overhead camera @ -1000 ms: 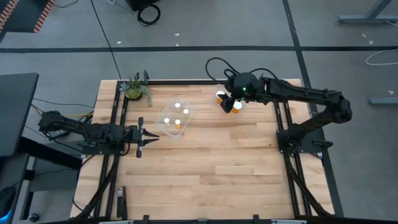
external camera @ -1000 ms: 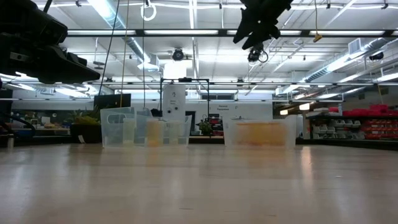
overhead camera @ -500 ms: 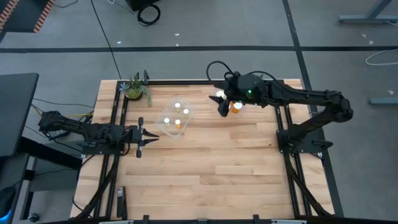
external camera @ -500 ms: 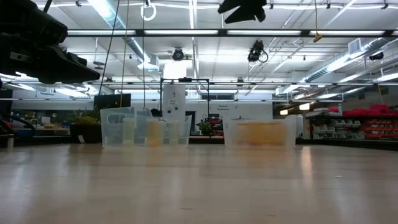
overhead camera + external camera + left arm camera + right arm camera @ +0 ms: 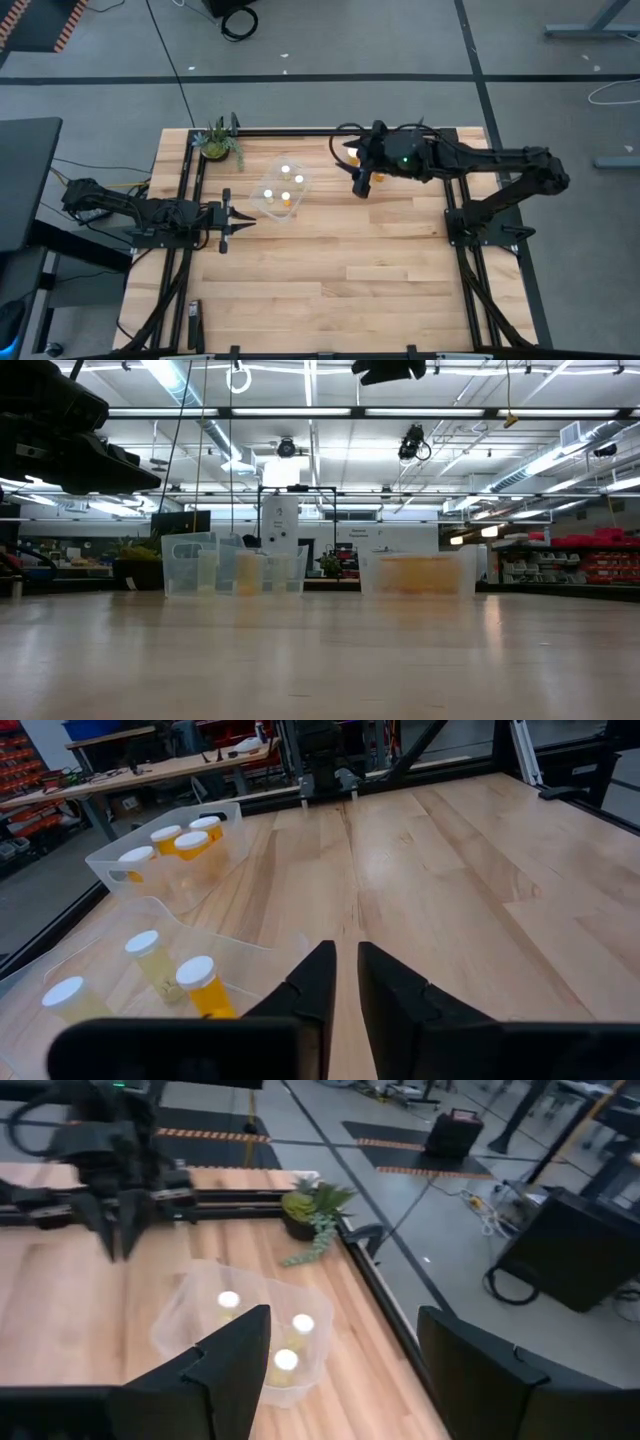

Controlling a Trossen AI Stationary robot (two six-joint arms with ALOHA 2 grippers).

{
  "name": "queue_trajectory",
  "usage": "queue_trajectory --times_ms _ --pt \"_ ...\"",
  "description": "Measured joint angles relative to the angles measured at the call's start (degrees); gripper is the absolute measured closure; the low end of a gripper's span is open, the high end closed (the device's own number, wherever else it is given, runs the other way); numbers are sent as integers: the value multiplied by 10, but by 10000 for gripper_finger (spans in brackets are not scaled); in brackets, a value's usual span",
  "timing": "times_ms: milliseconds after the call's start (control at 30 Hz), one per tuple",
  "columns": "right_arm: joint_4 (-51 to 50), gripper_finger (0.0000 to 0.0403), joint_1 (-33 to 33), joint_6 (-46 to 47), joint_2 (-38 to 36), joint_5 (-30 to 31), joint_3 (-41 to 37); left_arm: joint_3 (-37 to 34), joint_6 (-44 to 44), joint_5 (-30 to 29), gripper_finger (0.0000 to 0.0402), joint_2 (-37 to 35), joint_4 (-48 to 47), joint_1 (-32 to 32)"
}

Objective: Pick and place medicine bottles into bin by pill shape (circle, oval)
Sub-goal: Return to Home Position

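The left gripper [image 5: 236, 221] waits near the table's left edge, fingers drawn close together. Medicine bottles [image 5: 286, 171] stand in the left bin [image 5: 258, 203]. Right of it hovers the right gripper [image 5: 361, 186], fingers wide and empty, beside the right bin [image 5: 110, 872] with more bottles [image 5: 190, 842].

White-capped orange medicine bottles [image 5: 203, 990], in two clear bins [image 5: 232, 812]

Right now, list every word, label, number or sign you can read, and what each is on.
No text is legible in any view.
On the medicine bottles: no label can be made out.
The small sign on the far wall, low view: too blurred to read.
The striped floor tape: hazard stripes only, no words.
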Motion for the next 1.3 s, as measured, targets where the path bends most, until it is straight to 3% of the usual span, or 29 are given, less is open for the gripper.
queue_trajectory --times_ms 600,733,1000,1300 --pt "32 142 -34 -91 -93 -5 -7 0 0 0 351 0 0 0" --pt "52 142 -57 -67 -142 -16 -61 0 0 0 348 0 0 0" --pt "214 142 -65 -39 -254 -72 -245 0 0 0 344 0 0 0" --pt "307 142 -62 24 -270 -91 -357 0 0 0 347 0 0 0"
